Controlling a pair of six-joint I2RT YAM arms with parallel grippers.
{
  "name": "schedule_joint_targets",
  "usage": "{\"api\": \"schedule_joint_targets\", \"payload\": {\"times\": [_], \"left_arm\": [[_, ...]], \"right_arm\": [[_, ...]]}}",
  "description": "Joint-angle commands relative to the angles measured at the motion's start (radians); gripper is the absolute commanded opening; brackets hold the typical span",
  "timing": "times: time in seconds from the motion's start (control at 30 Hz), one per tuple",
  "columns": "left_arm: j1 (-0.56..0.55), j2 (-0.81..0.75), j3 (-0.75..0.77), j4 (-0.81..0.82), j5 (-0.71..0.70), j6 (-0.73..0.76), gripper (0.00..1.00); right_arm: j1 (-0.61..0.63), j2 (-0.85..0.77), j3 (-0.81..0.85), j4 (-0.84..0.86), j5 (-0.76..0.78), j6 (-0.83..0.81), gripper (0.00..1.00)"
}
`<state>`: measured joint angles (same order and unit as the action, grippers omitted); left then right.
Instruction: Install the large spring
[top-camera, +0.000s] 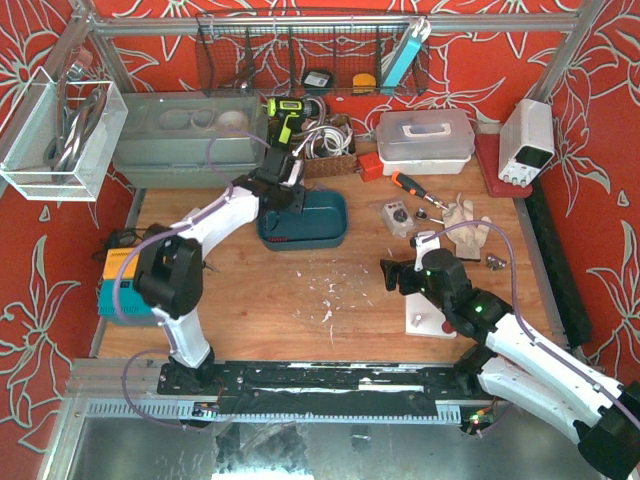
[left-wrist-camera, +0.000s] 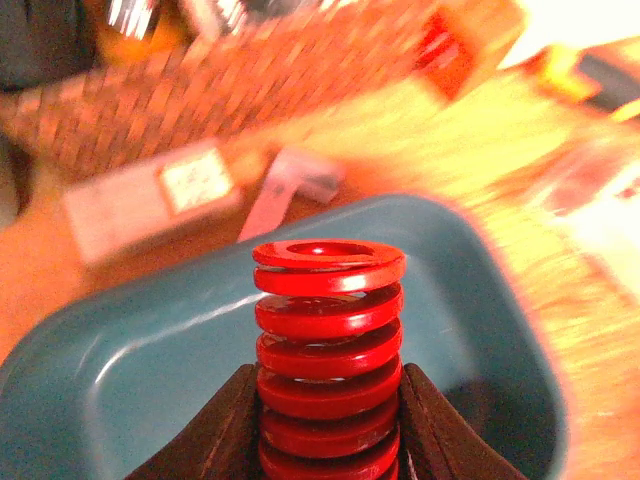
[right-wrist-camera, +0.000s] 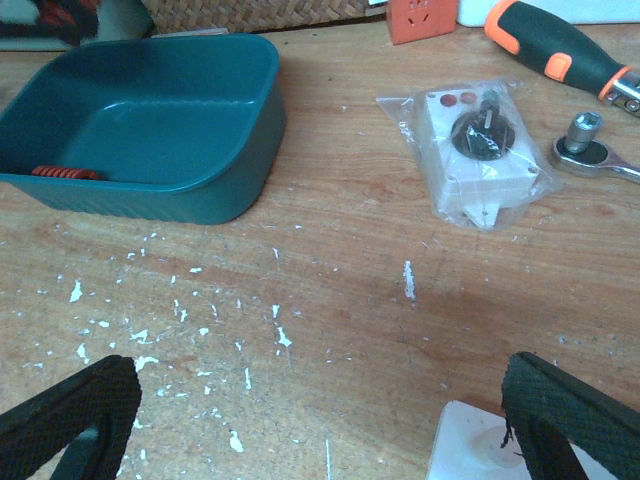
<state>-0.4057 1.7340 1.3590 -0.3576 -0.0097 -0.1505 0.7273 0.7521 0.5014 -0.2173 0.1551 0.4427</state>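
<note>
Our left gripper (left-wrist-camera: 328, 420) is squeezing the big red spring (left-wrist-camera: 328, 330) upright over the teal tub (left-wrist-camera: 120, 370). We are aiming to lift it slowly and straight. Our right gripper (right-wrist-camera: 320, 415) is spread wide.

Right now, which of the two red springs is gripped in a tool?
The large spring, held upright by the left tool over the teal bin; the thinner spring lies flat inside it.

We find a workshop bench: a wooden tabletop (top-camera: 260, 300) bearing a cordless drill (top-camera: 285, 118), screwdriver (top-camera: 408, 183), ratchet (right-wrist-camera: 592, 152) and bench power supply (top-camera: 527, 140), with a wire rack (top-camera: 222, 68) above.
</note>
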Motion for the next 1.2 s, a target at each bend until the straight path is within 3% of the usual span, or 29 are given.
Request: {"api": "schedule_joint_targets", "payload": {"times": [0.0, 0.33, 0.57, 0.77, 1.17], "left_arm": [[-0.079, -0.176, -0.115, 0.200, 0.025, 0.059, 0.17], [-0.294, -0.509, -0.671, 0.739, 0.034, 0.058, 0.13], [-0.456, -0.579, -1.004, 1.144, 0.033, 0.271, 0.11], [-0.522, -0.550, -1.134, 1.318, 0.017, 0.359, 0.12], [-0.547, -0.573, -1.150, 1.336, 0.058, 0.401, 0.07]], "right_arm": [[0.000, -0.026, 0.073, -0.087, -0.022, -0.015, 0.99], [-0.002, -0.216, 0.055, -0.262, -0.088, 0.036, 0.97], [-0.002, -0.303, 0.053, -0.358, -0.247, 0.046, 0.88], [-0.002, -0.253, 0.033, -0.270, -0.364, 0.103, 0.76], [0.001, -0.057, 0.101, -0.108, -0.529, 0.133, 0.59]]}}
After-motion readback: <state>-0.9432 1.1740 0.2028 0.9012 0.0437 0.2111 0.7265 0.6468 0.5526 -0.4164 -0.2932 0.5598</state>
